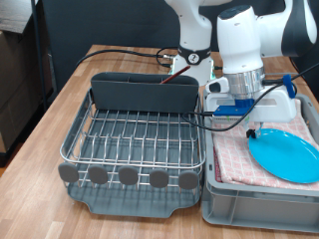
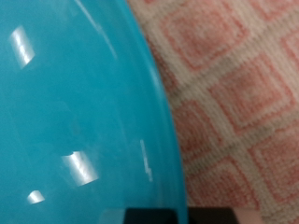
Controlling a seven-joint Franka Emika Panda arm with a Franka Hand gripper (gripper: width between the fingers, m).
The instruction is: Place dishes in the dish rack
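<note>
Light-blue plate (image 1: 286, 154) lying flat on the red-and-white checkered cloth (image 1: 235, 157) inside the grey bin (image 1: 254, 203), at about four o'clock in the exterior view, with the gripper (image 1: 250, 128) hanging low just over its ten o'clock rim; fingers closed, with the plate's rim held between them. Wrist view filled by the glossy plate (image 2: 75, 112) with the checkered cloth (image 2: 234, 103) beside its edge. Dish rack (image 1: 135, 139) at about eight o'clock, wire basket bare, tall grey cutlery holder (image 1: 145, 92) along its twelve o'clock side and a row of round knobs (image 1: 128, 175) along its six o'clock edge.
</note>
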